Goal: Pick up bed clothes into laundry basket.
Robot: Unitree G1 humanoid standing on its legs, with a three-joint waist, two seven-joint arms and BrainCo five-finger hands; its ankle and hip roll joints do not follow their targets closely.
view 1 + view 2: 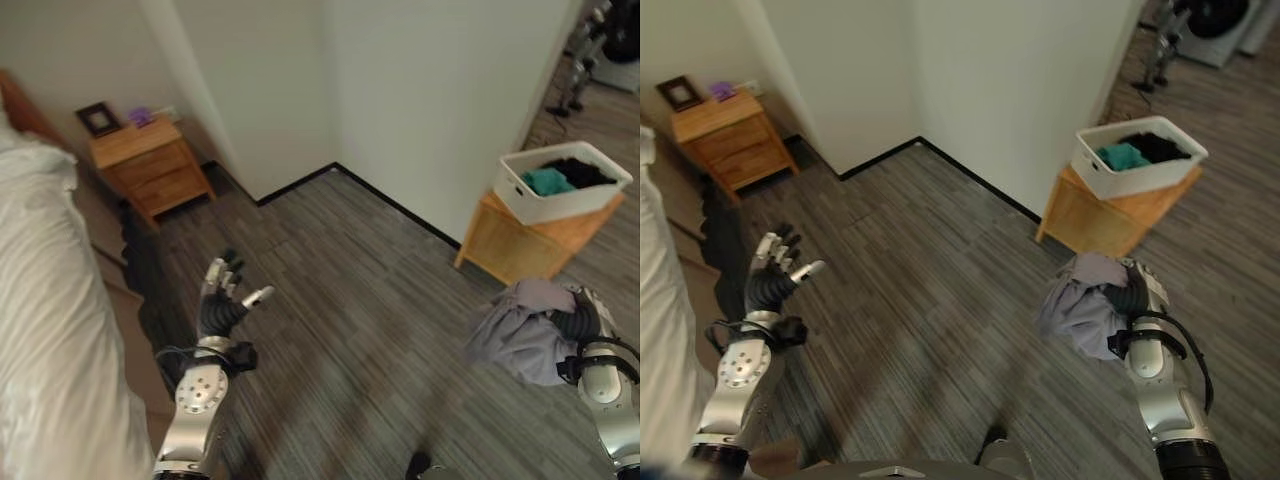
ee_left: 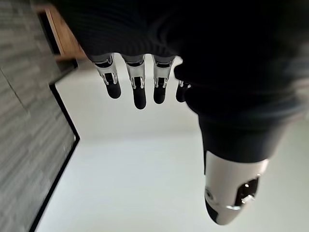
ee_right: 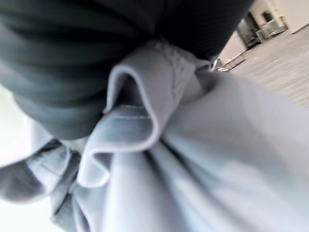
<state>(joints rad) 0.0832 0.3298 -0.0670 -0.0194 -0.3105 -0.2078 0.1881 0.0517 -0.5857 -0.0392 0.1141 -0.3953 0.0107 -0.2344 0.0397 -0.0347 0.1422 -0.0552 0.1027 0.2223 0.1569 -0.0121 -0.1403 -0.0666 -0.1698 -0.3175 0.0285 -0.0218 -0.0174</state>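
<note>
The right robot hand [image 1: 1132, 290] is closed round a bunched grey garment [image 1: 1080, 305], carried in the air above the wood-grain floor [image 1: 940, 290]; the cloth hangs in loose folds beside and below the hand. In the right wrist view the grey fabric [image 3: 183, 159] presses right up against the dark cover, with a stitched hem folded over.

The left robot hand [image 1: 225, 292] is raised near the white bed [image 1: 50, 300], fingers straight and spread, holding nothing.

The white laundry basket [image 1: 1092, 178] sits on a small wooden stand [image 1: 1110, 225] by the wall, ahead of the right hand and apart from it; 2 items, 1 teal and 1 black, lie inside.

The garment looks soft, light and limp, so it should drape and trail rather than keep a shape. A grip through the bunched middle, as here, seems the safest hold, since an edge grip would likely let the rest dangle and catch the basket rim. It seems neither fragile nor slippery, though a loose fold may slide free.

A nightstand [image 1: 150, 165] stands in the far corner.
</note>
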